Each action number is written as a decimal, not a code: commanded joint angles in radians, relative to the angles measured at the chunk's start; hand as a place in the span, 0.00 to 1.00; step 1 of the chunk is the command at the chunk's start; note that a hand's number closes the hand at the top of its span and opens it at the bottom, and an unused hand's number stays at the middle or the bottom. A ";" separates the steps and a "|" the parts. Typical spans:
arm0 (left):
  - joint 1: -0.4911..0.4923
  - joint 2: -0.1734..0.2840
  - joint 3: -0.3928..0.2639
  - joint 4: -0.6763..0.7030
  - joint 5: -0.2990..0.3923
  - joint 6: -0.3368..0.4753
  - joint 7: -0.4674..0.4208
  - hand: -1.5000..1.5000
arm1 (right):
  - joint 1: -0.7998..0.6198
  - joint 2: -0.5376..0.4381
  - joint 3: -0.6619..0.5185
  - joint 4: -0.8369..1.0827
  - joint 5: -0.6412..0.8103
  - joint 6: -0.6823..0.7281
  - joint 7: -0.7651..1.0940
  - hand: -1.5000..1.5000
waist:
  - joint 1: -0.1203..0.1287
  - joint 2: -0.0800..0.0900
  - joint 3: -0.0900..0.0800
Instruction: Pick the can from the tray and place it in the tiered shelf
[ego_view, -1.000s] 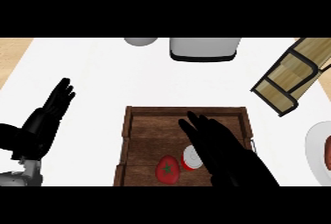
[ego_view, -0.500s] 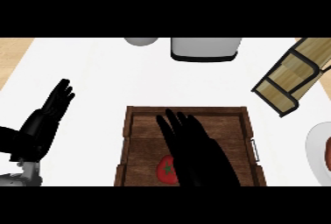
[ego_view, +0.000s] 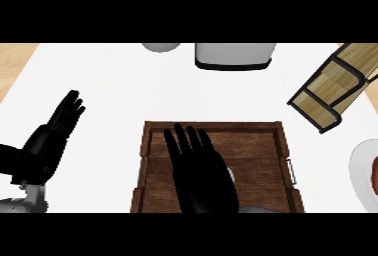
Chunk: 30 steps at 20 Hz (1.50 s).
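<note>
Right hand (ego_view: 198, 172) lies flat, fingers straight, over the wooden tray (ego_view: 255, 145), the can hidden; left hand (ego_view: 52, 140) rests open at left; tiered shelf (ego_view: 336, 85) stands upper right

A white counter (ego_view: 111, 80) carries a wooden tray (ego_view: 285, 150), a tiered shelf (ego_view: 334, 85), a plate (ego_view: 360, 167) and a grey appliance (ego_view: 235, 54).
</note>
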 joint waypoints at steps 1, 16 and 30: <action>-0.025 0.013 0.021 0.018 0.013 -0.021 0.015 0.50 | -0.002 0.052 -0.014 0.054 -0.029 0.135 0.204 0.00 | -0.008 0.002 0.000; -0.001 -0.013 0.017 0.003 -0.010 -0.014 0.007 0.50 | 0.009 0.107 -0.001 0.220 0.067 0.249 0.248 0.00 | -0.005 -0.004 0.000; -0.014 -0.032 0.027 0.008 -0.034 0.001 0.019 0.50 | 0.127 0.078 -0.106 0.166 0.061 0.392 0.232 0.00 | -0.020 0.000 0.000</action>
